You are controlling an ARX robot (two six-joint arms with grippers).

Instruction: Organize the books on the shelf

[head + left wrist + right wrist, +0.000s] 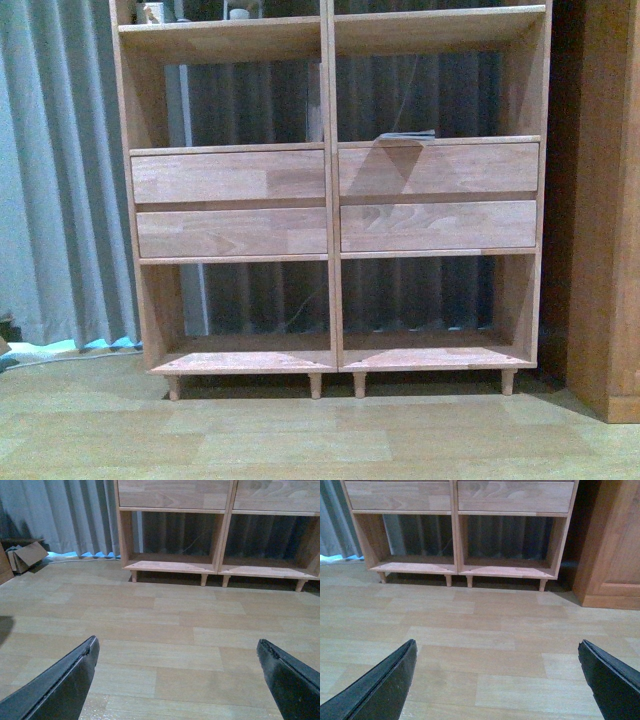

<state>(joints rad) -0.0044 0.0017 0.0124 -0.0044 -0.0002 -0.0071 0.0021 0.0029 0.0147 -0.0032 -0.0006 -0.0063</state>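
Pale wood shelf (pixel 330 200) stands ahead of you, far across the floor (pixel 300 430). Your left gripper (pixel 175 680) and right gripper (pixel 496 680) both hang low over that floor, jaws spread wide, holding nothing, aimed at its bottom compartments.

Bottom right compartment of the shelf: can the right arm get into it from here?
Can't tell. The bottom right compartment looks empty and open-fronted, and only bare floor lies between it and the open right gripper; but reach itself is unclear.
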